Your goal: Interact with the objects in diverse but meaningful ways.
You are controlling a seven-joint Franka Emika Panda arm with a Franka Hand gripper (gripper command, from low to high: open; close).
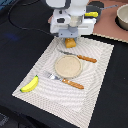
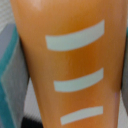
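The placemat (image 1: 75, 85) lies set for a meal: plate (image 1: 69, 66) at centre, knife (image 1: 79, 57) on its far side, fork (image 1: 65, 80) on its near side, banana (image 1: 30, 84) at the mat's near left corner. The tool (image 1: 71, 42) hangs at the mat's far edge, closed on the bread loaf (image 1: 71, 43). In the wrist view the loaf (image 2: 70, 65) fills the frame, a grey pad (image 2: 11, 75) pressed against its side. The grip appears firm. The loaf appears clear of the mat.

bread loaf (image 2: 70, 65) cropped, saucepan (image 1: 123, 17) cut off
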